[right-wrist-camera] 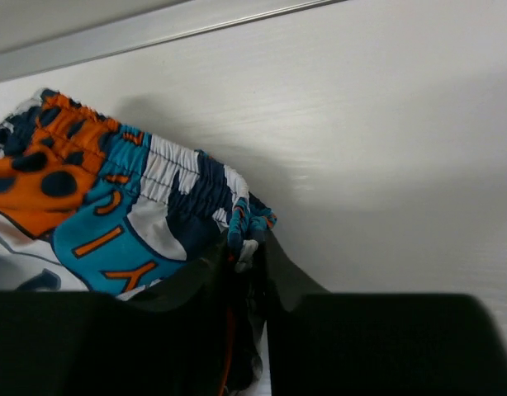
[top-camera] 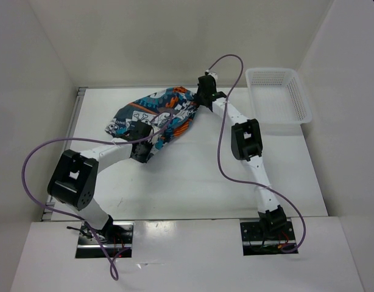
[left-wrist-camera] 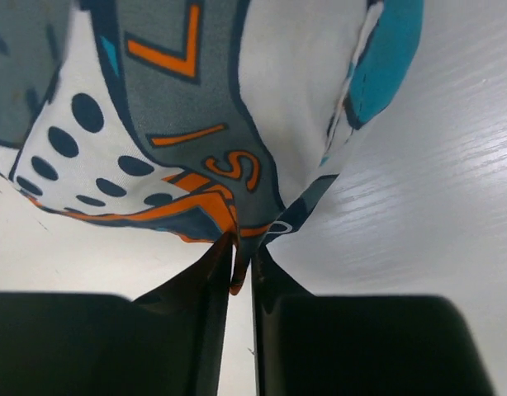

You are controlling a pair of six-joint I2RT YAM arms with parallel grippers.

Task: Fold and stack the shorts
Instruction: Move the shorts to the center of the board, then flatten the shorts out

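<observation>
The shorts, printed in teal, orange, white and dark grey, lie bunched at the back middle of the table. My left gripper sits at their near edge, shut on a hem corner of the shorts; its fingers pinch the fabric tip. My right gripper is at the far right end, shut on the gathered waistband of the shorts, with cloth between its fingers.
A white mesh basket stands at the back right of the table. White walls close in the left, back and right. A purple cable loops from each arm.
</observation>
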